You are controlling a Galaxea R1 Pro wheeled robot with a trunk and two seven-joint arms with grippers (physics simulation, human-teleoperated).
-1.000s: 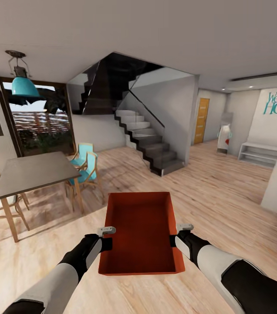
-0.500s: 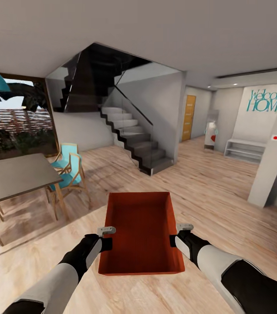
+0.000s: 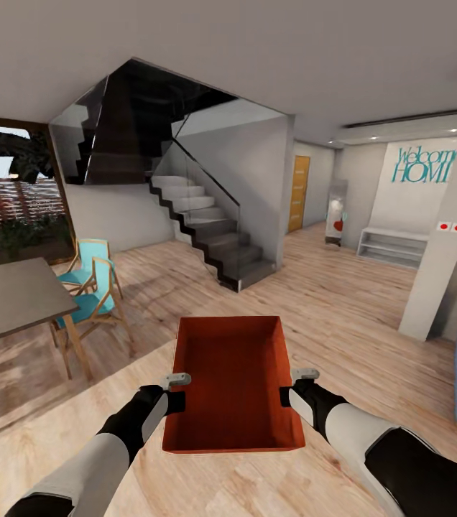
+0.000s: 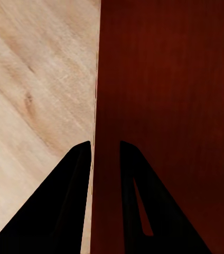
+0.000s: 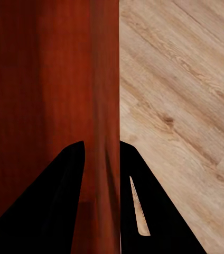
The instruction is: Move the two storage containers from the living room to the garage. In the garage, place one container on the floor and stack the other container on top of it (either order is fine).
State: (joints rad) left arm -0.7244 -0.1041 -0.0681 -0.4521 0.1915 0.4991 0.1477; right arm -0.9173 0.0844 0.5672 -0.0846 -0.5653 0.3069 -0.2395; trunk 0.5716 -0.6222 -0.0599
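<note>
Red-orange rectangular open-top plastic bin (image 3: 233, 384) held level over the light wood plank floor (image 3: 343, 301), left gripper (image 3: 176, 391) and right gripper (image 3: 294, 386) each clamped on a side wall, dark staircase (image 3: 207, 226), grey dining table (image 3: 6, 298), turquoise chairs (image 3: 88, 283) beyond.

Both arms have light grey forearm shells that run into glossy black wrist sections. The left gripper (image 3: 178, 379) and right gripper (image 3: 303, 375) end in black tips. Up close, a finger (image 4: 64, 211) is matte black, wedge-shaped, with a narrow slot.
</note>
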